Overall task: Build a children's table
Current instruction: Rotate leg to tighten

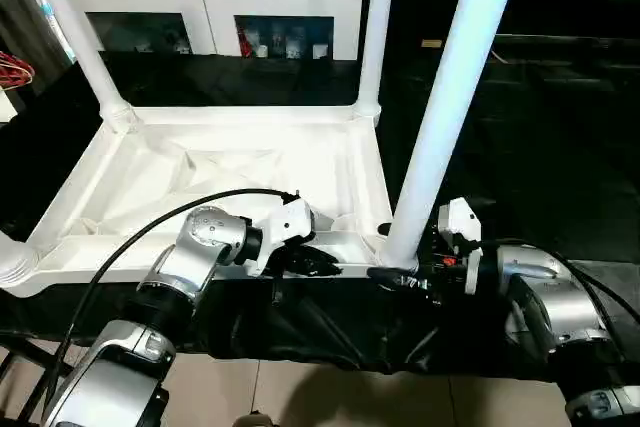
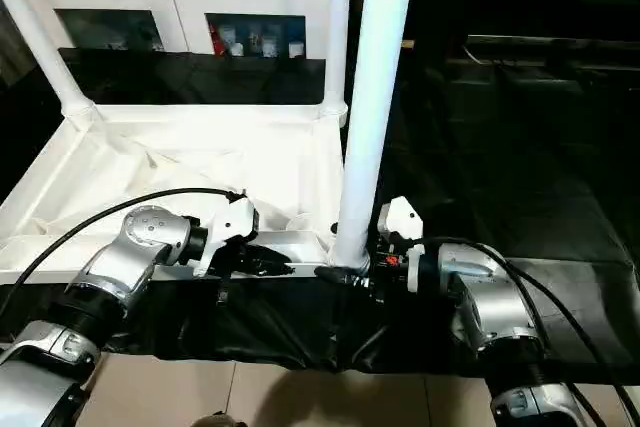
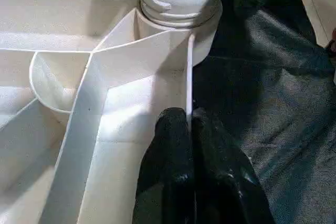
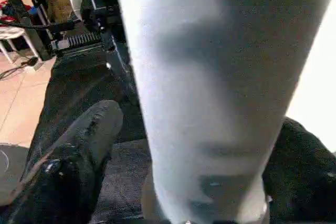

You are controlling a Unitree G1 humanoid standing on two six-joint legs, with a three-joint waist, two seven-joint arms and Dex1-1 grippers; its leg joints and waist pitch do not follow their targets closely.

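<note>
Tabletop (image 1: 230,172): lies upside down on the black cloth (image 1: 520,147), legs sticking up | Our left gripper (image 3: 190,129): pinches the thin near side wall of the tabletop | Our right gripper (image 1: 400,272): hugs the bottom of the near right leg (image 1: 445,107) standing in its corner socket | White cabinet (image 1: 210,2): behind.

No words, labels, brand marks or numbers can be read anywhere here. The white plastic parts are plain and carry no print.
</note>
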